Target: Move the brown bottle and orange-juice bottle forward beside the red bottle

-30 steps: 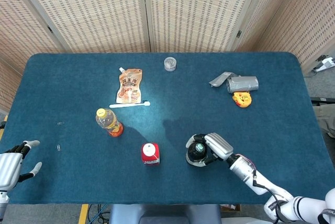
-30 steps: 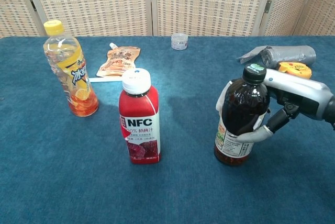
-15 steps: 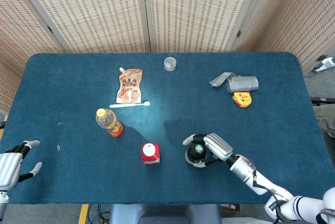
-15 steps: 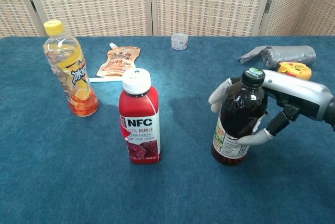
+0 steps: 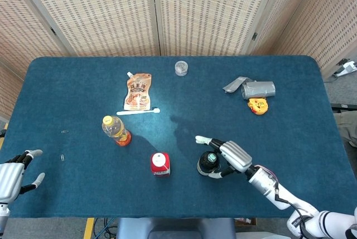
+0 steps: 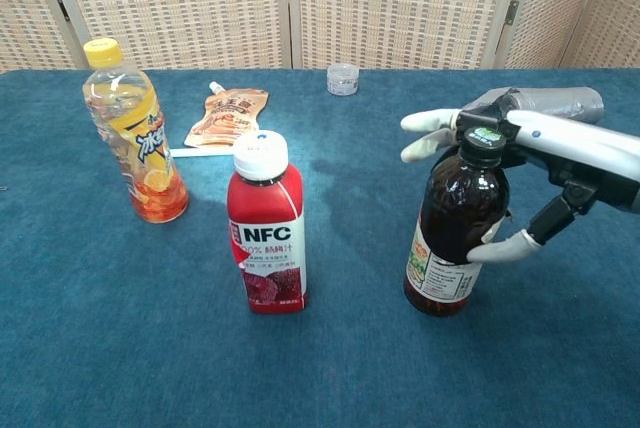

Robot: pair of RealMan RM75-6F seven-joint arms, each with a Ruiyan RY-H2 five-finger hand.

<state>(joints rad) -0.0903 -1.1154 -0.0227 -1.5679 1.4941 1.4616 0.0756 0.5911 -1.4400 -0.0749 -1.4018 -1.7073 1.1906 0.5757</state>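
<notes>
1. The brown bottle (image 6: 456,233) stood upright at lower centre-right of the chest view, on the desk (image 6: 330,368), near the red bottle (image 6: 266,233) and roughly level with it.
2. The right robot hand (image 6: 520,178) had its fingers spread above and behind the cap; only the thumb (image 6: 505,246) lay against the bottle's lower side. It looked released, holding nothing.
3. The left robot hand (image 5: 14,172) sat at the lower left edge of the head view, fingers apart and empty.
4. The juice bottle (image 6: 135,133) stood upright at the left, farther back than the red bottle and well apart from it; by my reading it was not yet moved.
5. It looked like thin clear plastic, mostly empty, so fairly light and smooth-sided, and tall enough to tip. A wrap around the labelled middle, below the shoulder, seemed safest; a hard squeeze could dent it.
</notes>
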